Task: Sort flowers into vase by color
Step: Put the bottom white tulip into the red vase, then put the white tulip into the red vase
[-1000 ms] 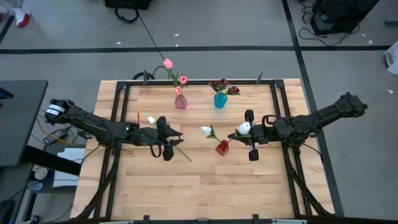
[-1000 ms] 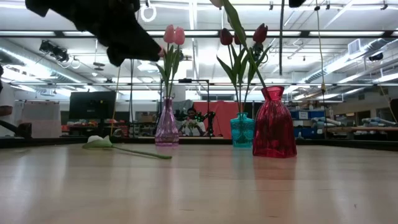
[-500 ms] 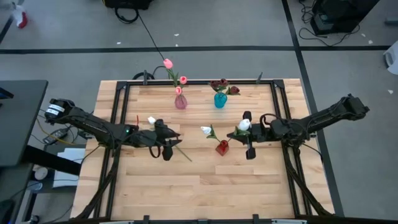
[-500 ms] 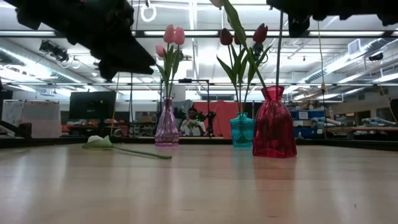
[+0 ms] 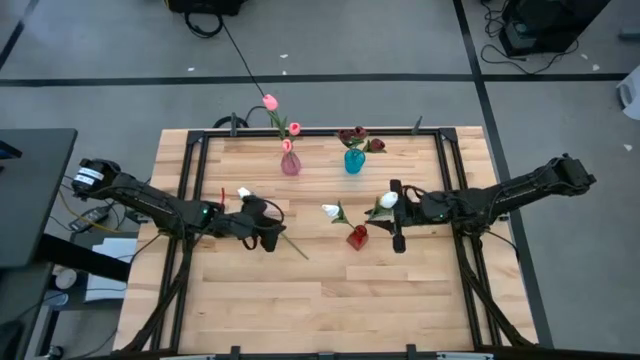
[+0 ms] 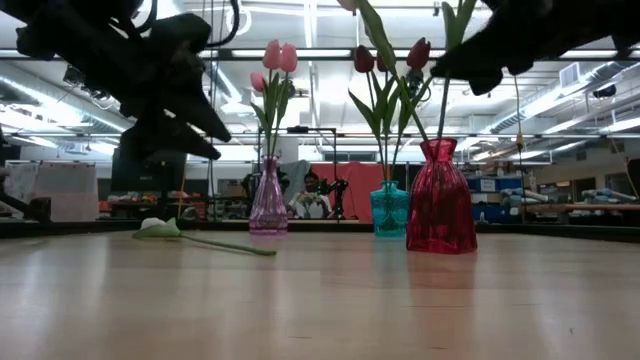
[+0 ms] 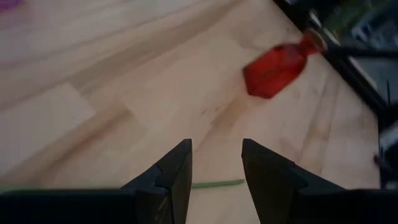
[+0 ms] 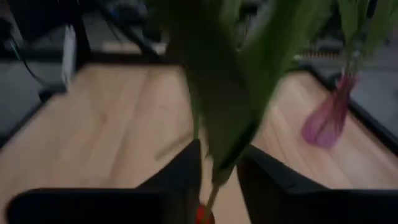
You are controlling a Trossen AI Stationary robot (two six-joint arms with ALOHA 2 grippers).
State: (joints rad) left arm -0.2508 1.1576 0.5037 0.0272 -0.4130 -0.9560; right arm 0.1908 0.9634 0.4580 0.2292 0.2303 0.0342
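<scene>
Wooden table (image 5: 330, 300): right hand (image 5: 397, 215) around white tulip (image 5: 389, 201) over red vase (image 5: 357, 237)

A light wooden table (image 5: 320, 300) is seen, on which a pink vase (image 5: 290, 163), a teal vase (image 5: 354, 161), a red vase (image 5: 357, 237) and one loose white tulip (image 5: 262, 215) are set.

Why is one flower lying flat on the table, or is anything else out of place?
One white tulip lies on its side on the wooden table, under the left gripper, not in any vase. The other tulips stand in the pink vase, teal vase and red vase. Nothing looks spilled or broken.
</scene>
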